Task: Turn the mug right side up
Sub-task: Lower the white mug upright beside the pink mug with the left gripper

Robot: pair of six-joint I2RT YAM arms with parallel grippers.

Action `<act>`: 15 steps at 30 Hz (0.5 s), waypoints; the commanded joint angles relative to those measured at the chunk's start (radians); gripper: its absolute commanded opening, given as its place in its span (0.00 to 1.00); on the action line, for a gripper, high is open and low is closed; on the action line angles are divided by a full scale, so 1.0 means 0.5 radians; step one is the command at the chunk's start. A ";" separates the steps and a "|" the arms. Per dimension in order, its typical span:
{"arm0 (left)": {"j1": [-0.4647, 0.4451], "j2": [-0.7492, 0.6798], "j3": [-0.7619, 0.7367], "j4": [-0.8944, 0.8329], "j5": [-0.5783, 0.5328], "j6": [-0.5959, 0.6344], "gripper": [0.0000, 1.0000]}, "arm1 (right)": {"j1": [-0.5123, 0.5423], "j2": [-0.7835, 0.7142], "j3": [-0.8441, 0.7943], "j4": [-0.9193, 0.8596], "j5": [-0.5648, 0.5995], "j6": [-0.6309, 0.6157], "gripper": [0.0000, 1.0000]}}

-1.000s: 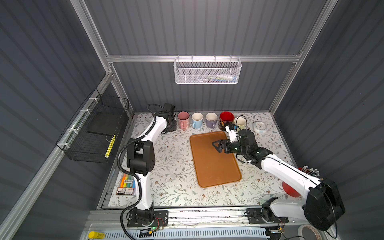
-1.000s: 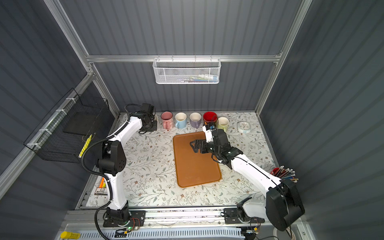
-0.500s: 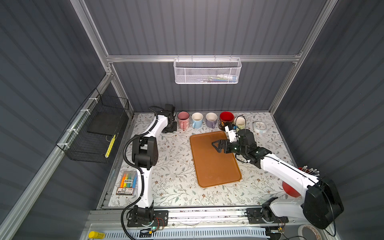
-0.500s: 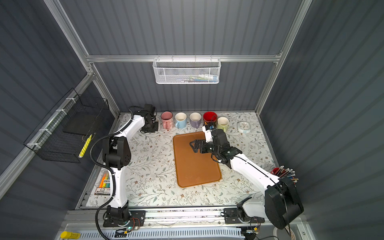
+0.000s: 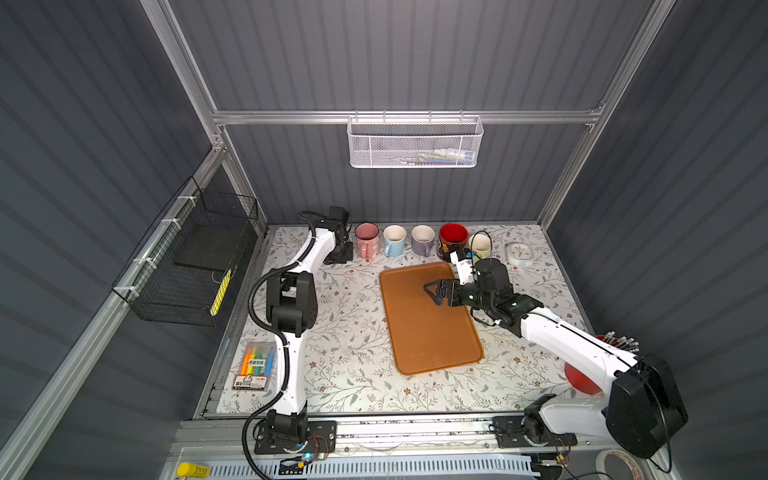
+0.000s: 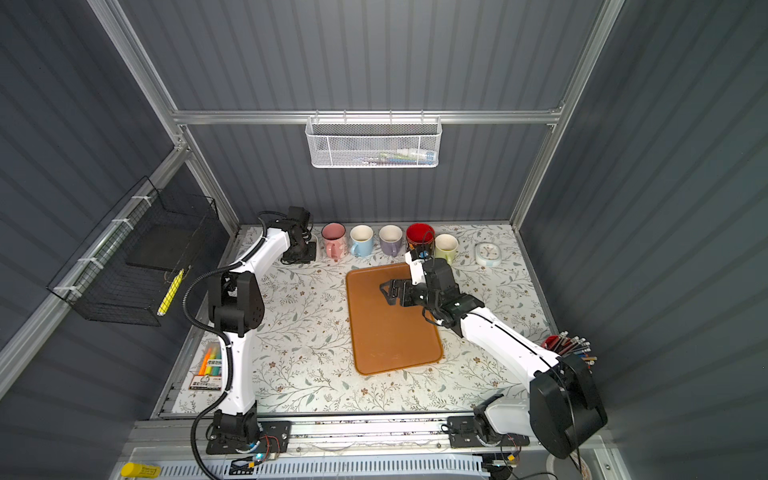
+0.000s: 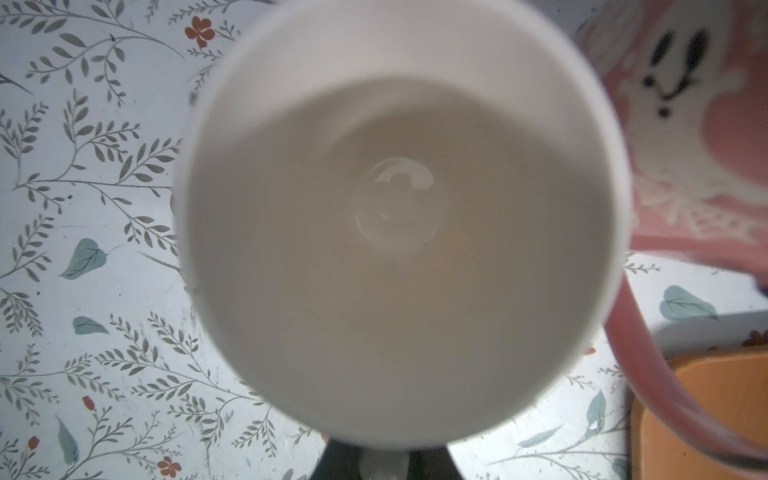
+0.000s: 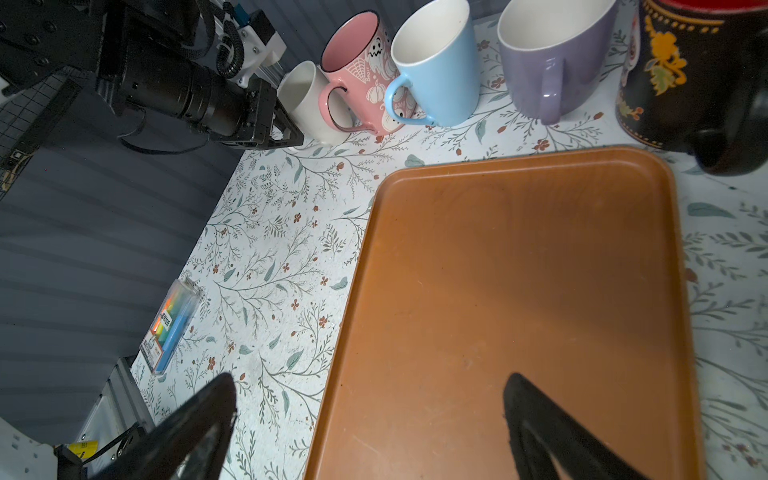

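A white mug (image 8: 307,97) stands upright, mouth up, at the back left of the table, touching the pink mug (image 8: 357,70). The left wrist view looks straight down into its empty inside (image 7: 399,208). My left gripper (image 8: 291,133) is at the mug's side, and its dark fingers (image 7: 340,461) are just opening on either side of the white handle. In both top views this gripper (image 5: 341,251) (image 6: 305,249) covers most of the mug. My right gripper (image 5: 432,291) (image 8: 370,415) hangs open and empty over the orange tray (image 8: 519,270).
A row of upright mugs lines the back wall: pink (image 5: 366,239), blue (image 5: 394,241), purple (image 5: 422,241), red-and-black (image 5: 453,241) and a cream one (image 5: 480,245). A small clock (image 5: 518,253) lies back right. A highlighter pack (image 5: 254,368) lies front left, and a black wire basket (image 5: 195,257) hangs on the left wall.
The left arm's wrist and cable have shifted slightly at the back left beside the pink mug. The right arm has not moved.
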 commanded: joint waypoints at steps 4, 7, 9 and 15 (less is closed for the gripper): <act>0.014 -0.059 0.058 0.011 -0.001 0.019 0.44 | -0.013 -0.070 0.022 -0.040 0.064 -0.059 0.99; 0.014 -0.084 0.055 0.013 0.000 0.017 0.50 | -0.018 -0.095 0.029 -0.066 0.084 -0.072 0.99; 0.012 -0.117 0.047 0.019 0.000 0.016 0.53 | -0.023 -0.120 0.038 -0.089 0.100 -0.082 0.99; 0.010 -0.431 -0.211 0.187 -0.006 -0.013 0.67 | -0.061 -0.245 0.029 -0.107 0.257 -0.122 0.99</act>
